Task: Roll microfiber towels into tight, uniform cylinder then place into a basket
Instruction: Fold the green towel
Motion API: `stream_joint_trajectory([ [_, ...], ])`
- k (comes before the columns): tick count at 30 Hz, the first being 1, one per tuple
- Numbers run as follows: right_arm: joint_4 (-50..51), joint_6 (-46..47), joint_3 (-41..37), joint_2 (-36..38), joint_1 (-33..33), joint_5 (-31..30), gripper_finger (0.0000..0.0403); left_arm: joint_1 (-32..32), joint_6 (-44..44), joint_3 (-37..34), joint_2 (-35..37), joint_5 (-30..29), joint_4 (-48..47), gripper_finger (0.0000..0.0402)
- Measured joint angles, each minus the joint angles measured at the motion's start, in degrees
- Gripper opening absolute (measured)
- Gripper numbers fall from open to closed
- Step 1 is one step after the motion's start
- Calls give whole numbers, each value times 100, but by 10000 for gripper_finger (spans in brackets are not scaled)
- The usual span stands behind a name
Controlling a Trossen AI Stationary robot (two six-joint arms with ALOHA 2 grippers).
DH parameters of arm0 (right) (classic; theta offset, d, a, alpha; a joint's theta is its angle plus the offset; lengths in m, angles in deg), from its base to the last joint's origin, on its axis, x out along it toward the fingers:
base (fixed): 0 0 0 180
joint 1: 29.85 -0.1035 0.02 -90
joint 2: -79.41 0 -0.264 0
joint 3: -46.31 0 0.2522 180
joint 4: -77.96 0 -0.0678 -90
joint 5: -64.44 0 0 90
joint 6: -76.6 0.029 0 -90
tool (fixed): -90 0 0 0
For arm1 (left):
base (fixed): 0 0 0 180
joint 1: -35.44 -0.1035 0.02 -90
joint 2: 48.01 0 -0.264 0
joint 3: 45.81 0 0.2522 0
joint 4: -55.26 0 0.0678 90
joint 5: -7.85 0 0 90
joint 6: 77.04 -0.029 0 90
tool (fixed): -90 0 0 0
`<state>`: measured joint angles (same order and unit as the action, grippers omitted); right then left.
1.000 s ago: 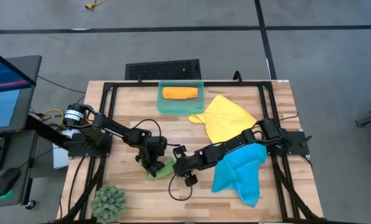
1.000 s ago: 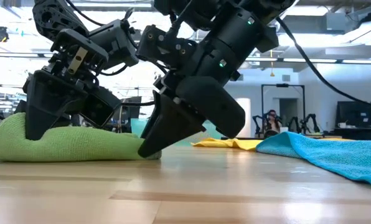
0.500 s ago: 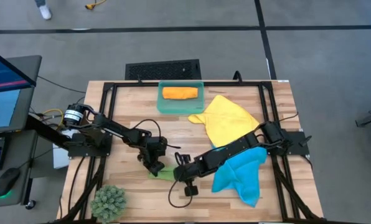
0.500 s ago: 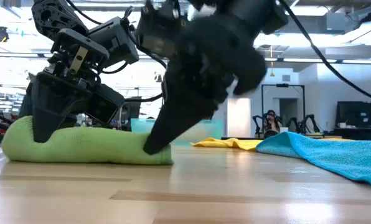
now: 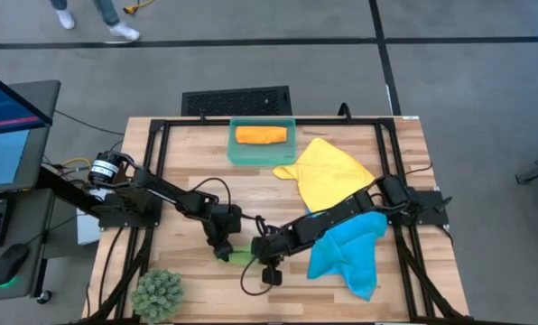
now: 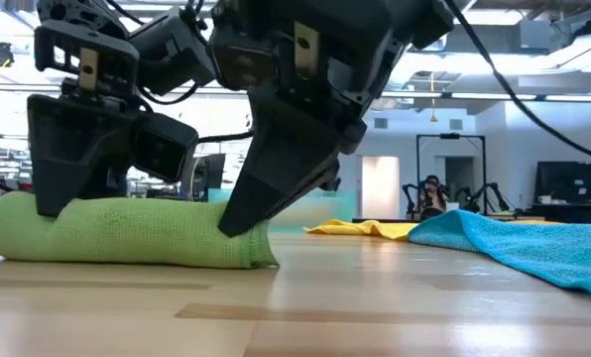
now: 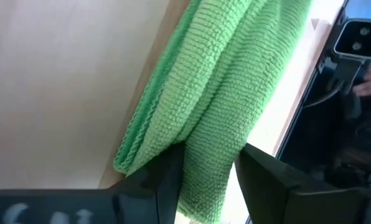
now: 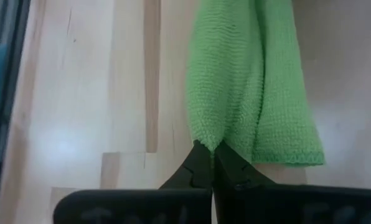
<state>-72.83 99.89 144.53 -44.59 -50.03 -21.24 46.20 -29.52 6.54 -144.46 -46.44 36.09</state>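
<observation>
high: green towel (image 5: 237,255) rolled at table's front edge, between left gripper (image 5: 220,247) and right gripper (image 5: 262,255); orange towel (image 5: 260,135) in basket (image 5: 235,150). low: both grippers on the roll. left wrist: fingers (image 7: 164,180) spread astride towel. right wrist: fingers (image 8: 195,167) pinching its edge.

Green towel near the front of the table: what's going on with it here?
Both grippers are on the rolled green towel. The right gripper is shut, pinching one end; the left gripper straddles the other end. An orange towel already lies rolled in the basket. The yellow towel and blue towel lie unrolled.
</observation>
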Motion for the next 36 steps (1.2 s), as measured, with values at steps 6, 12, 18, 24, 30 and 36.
stream_joint_trajectory([
  [6, -305, 498, -210, 4, 91, 396, 6, 91, -472, 0, -1, -161, -14, 136],
  [12, -362, 676, -217, 4, 87, 486, 7, 310, -869, 0, 42, -537, -13, 126],
  [18, -387, 731, -220, 4, 121, 636, 6, 478, -986, -7, 416, -1039, -240, 126],
  [24, -397, 734, -222, 4, 126, 652, 5, 720, -1000, -31, 1183, -1925, -933, 126],
  [30, -375, 790, -225, 4, 122, 709, 5, 1189, -998, -33, 1792, -2772, -1476, 126],
  [36, -385, 886, -227, 4, 195, 817, 6, 1946, -1072, -26, 1992, -3712, -1253, 126],
])
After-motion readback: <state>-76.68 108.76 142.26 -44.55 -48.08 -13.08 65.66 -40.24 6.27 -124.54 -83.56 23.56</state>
